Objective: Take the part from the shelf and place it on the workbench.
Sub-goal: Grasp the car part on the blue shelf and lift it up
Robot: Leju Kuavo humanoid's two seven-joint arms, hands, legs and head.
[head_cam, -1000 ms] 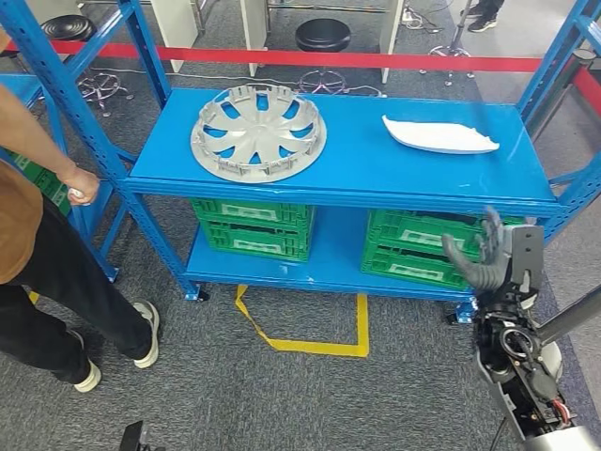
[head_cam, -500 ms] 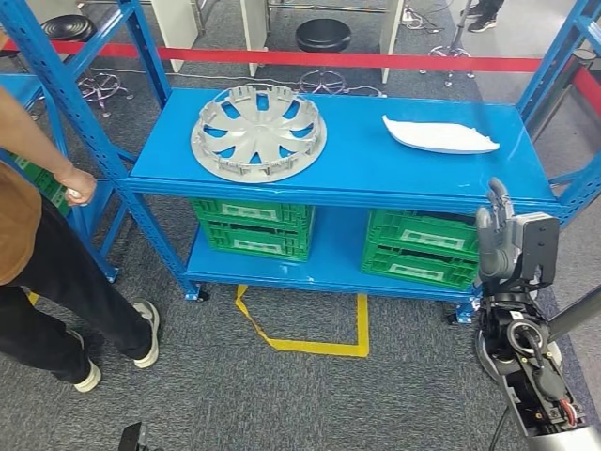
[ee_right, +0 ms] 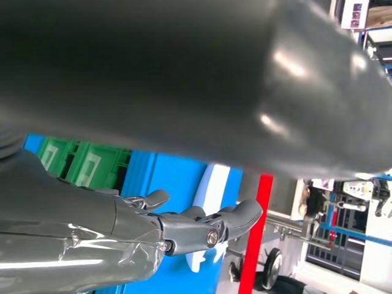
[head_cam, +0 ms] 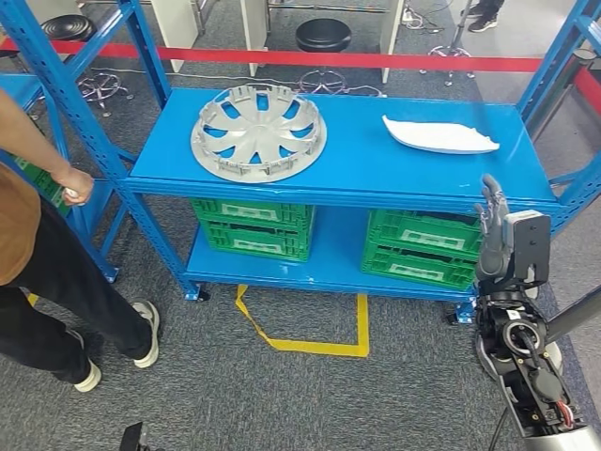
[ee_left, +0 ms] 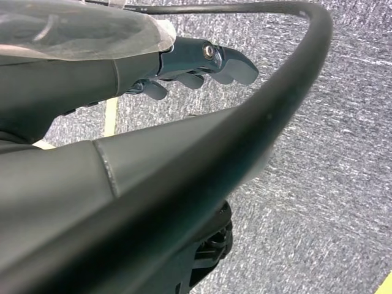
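Although a person (head_cam: 28, 235) stands at the far left with a hand in front of the neighbouring rack, the matter turns on what lies along the top board of the blue shelf (head_cam: 354, 160). Toward its left end rests a silver wheel cover (head_cam: 258, 132), flat and round, so it points no particular way. Toward the right end lies the white part (head_cam: 439, 134), a slim curved panel resting flat, its long axis running along the shelf's length, the blunter end toward the wheel cover and the tapered tip toward the right-hand upright. Green crates (head_cam: 422, 246) sit on the lower board beneath it.

Further right, the right hand (head_cam: 491, 225) is raised in front of the shelf's front edge, fingers extended upward and apart, grasping nothing. The white part lies beyond it, up and slightly to the left, so I judge this hand the nearer one for the reach. The left hand (ee_left: 194, 64) hangs over grey carpet, fingers loosely extended, holding nothing.
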